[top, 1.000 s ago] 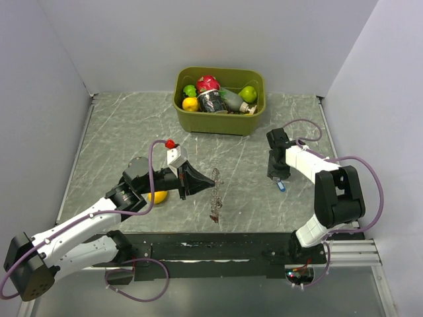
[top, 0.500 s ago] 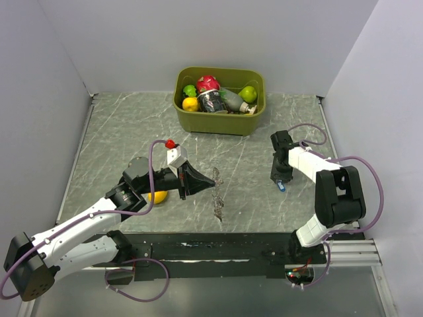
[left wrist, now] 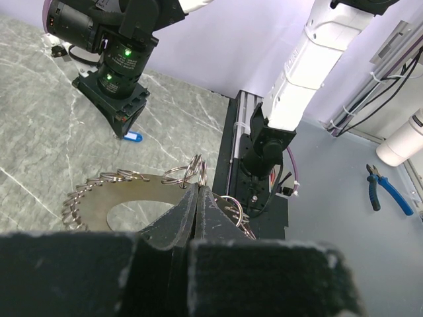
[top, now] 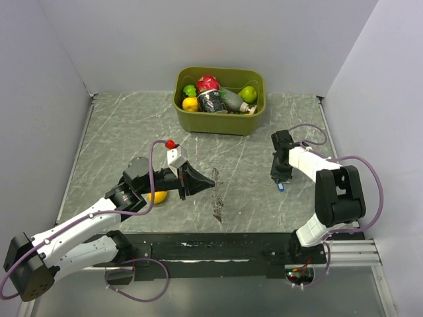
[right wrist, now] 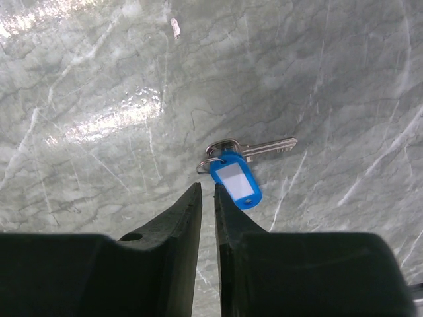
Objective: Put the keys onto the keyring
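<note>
Pinches the keyring [left wrist: 132, 191] by its rim in the left hand [left wrist: 198, 195], pressed together, above the near middle of the desk [top: 132, 125]. Shows, from the left wrist, small wire loops along that rim and a wide hole; from above, only a thin dark strip hanging edge-on. Leaves one key [right wrist: 236, 179] with a blue tag flat near the right edge. Holds the right hand [right wrist: 206, 191] just beside it, fingers a narrow slit apart, nothing between. Reveals the metal blade only from the right wrist. Has nudged the right hand slightly toward the right edge since a second ago; has left the key where it was.
</note>
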You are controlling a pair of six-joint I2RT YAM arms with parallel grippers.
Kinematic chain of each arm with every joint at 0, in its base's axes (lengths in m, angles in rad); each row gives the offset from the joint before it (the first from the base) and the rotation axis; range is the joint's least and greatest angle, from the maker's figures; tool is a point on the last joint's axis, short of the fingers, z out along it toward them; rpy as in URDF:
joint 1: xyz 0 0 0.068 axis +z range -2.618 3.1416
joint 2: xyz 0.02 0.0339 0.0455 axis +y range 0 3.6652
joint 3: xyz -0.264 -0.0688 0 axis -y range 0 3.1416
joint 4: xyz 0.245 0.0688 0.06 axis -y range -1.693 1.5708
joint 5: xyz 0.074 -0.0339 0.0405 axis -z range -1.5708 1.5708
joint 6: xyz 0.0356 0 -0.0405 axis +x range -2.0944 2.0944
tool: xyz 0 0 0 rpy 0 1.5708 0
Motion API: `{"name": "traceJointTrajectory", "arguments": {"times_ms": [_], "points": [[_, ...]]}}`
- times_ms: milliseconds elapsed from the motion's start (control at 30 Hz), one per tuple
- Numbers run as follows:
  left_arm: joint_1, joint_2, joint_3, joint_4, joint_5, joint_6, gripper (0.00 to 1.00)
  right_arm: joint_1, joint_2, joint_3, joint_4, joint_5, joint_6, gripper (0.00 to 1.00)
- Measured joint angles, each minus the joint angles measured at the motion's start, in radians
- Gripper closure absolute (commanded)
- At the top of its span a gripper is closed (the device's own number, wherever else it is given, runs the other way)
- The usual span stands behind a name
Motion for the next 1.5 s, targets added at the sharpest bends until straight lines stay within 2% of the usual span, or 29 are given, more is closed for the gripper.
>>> {"name": "traceJointTrajectory", "arguments": {"times_ms": [100, 200, 233, 367, 533, 933, 1000, 1067, 1100, 1267, 1333, 1500], "points": [[0.0, -0.003, 0.0, -0.006, 0.0, 0.0, 0.99, -0.002, 0.004, 0.0, -0.001, 0.001, -0.001, 0.75], [0.0, -0.006, 0.0, -0.011, 0.0, 0.0, 0.99, -0.002, 0.004, 0.002, -0.001, 0.004, -0.008, 0.65], [0.0, -0.006, 0.0, -0.01, 0.0, 0.0, 0.99, -0.002, 0.004, 0.002, -0.001, 0.004, -0.012, 0.59], [0.0, -0.006, 0.0, -0.011, 0.0, 0.0, 0.99, -0.002, 0.005, 0.023, -0.017, 0.004, -0.028, 0.5], [0.0, -0.006, 0.0, -0.011, 0.0, 0.0, 0.99, 0.002, 0.04, 0.085, -0.033, 0.012, -0.039, 0.48], [0.0, -0.006, 0.0, -0.011, 0.0, 0.0, 0.99, 0.006, 0.159, 0.126, -0.094, 0.023, -0.049, 0.6], [0.0, -0.006, 0.0, -0.011, 0.0, 0.0, 0.99, 0.006, 0.171, 0.141, -0.098, 0.021, -0.052, 0.71], [0.0, -0.006, 0.0, -0.011, -0.001, 0.0, 0.99, 0.006, 0.174, 0.146, -0.099, 0.018, -0.057, 0.72], [0.0, -0.006, 0.0, -0.011, -0.001, 0.0, 0.99, 0.006, 0.174, 0.146, -0.099, 0.016, -0.059, 0.77], [0.0, -0.006, 0.0, -0.012, -0.001, 0.0, 0.99, 0.008, 0.174, 0.148, -0.099, 0.001, -0.069, 0.89], [0.0, -0.006, 0.0, -0.012, -0.001, 0.0, 0.99, 0.011, 0.174, 0.153, -0.102, 0.0, -0.073, 0.98], [0.0, -0.006, 0.0, -0.012, -0.001, 0.001, 0.99, 0.026, 0.164, 0.154, -0.111, -0.005, -0.08, 1.0]]}}
